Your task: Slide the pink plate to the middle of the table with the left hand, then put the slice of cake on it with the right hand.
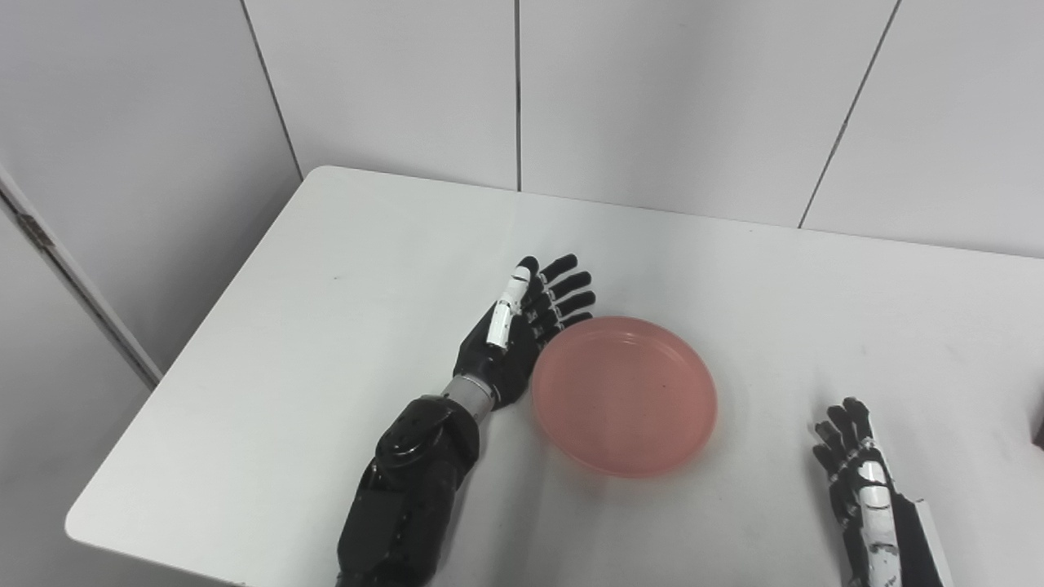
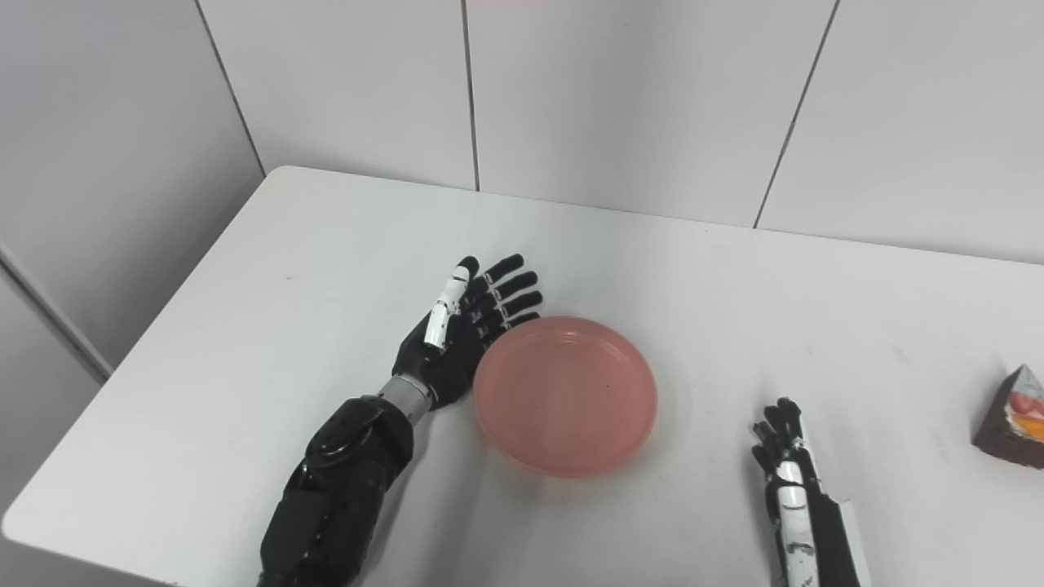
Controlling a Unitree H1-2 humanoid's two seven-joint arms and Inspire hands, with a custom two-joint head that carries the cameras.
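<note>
Pink plate [image 2: 565, 394] sat near mid-bench [image 2: 326, 269], empty; left hand [image 2: 465, 334] stood edge-on against its left rim, fingers [image 2: 510, 293] straight, slightly apart, holding nothing; right hand [image 2: 787, 465] rested at the near edge, right of the plate, fingers extended, empty; cake [image 2: 1015, 420] lay at the far right, well apart from both.
</note>
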